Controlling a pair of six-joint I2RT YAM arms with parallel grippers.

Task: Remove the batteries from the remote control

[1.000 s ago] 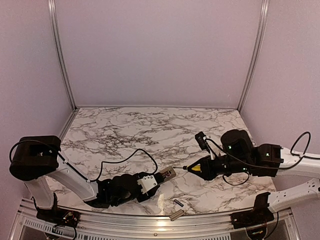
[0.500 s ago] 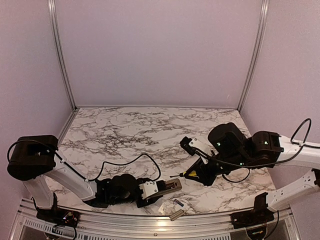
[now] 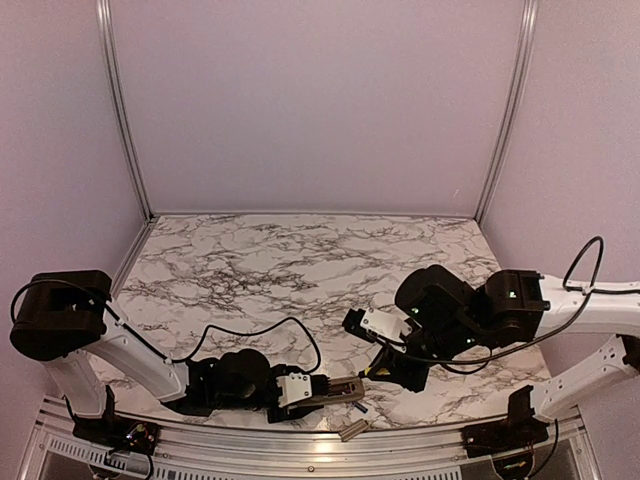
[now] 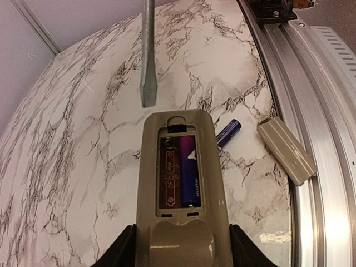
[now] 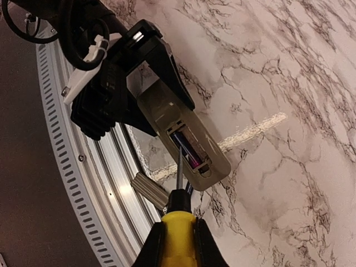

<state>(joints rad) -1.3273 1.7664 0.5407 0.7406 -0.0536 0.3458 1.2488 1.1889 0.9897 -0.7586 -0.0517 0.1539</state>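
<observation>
My left gripper (image 4: 179, 257) is shut on the remote control (image 4: 181, 189), held back-up with the battery recess open. One battery (image 4: 187, 169), purple and blue, lies in the right slot; the left slot is bare. A second battery (image 4: 228, 132) lies on the marble beside the remote. My right gripper (image 5: 178, 245) is shut on the yellow-handled screwdriver (image 5: 178, 233). Its blade tip (image 4: 148, 94) hovers just beyond the remote's far end. In the top view the remote (image 3: 335, 392) is near the front edge, the right gripper (image 3: 385, 368) just right of it.
The flat grey-beige cover piece (image 4: 286, 150) lies on the marble by the aluminium front rail (image 4: 311, 111); it also shows in the top view (image 3: 353, 430) and the right wrist view (image 5: 149, 189). A black cable (image 3: 255, 325) loops over the table behind the left arm.
My left gripper has carried the remote right and toward the front edge. My right arm has swung left and down, bringing the screwdriver to the remote's far end.
</observation>
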